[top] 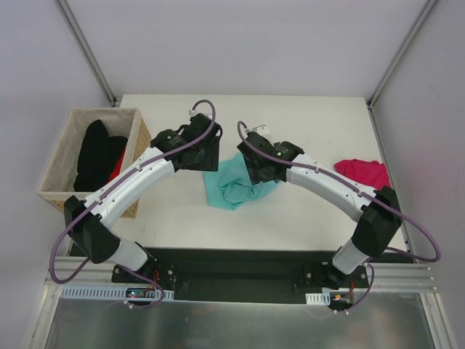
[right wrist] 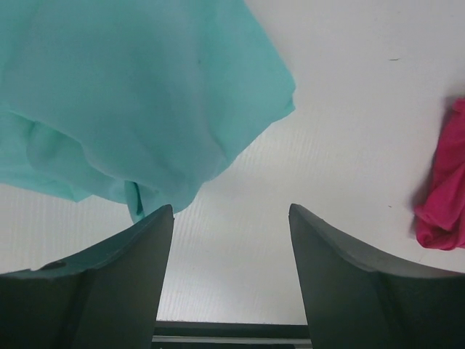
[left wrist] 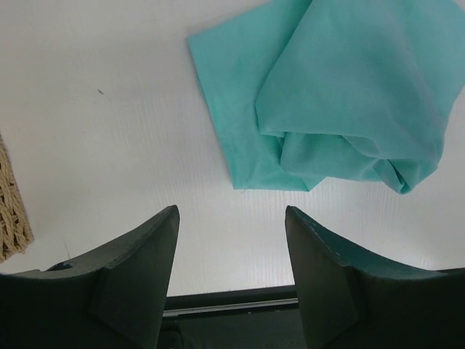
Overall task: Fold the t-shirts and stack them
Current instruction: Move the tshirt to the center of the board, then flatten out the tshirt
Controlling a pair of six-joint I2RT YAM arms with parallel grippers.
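The teal-mint t-shirt lay crumpled near the middle of the white desk. Its cloth was bunched in soft, overlapping folds, with one flat corner spread out toward the left arm's side. The magenta-pink t-shirt sat well apart by the desk's right edge, wadded into a small lump. The left tool was released, jaws spread over bare desk beside the teal cloth. The right tool was released too, empty, with the teal heap's edge just beside one finger.
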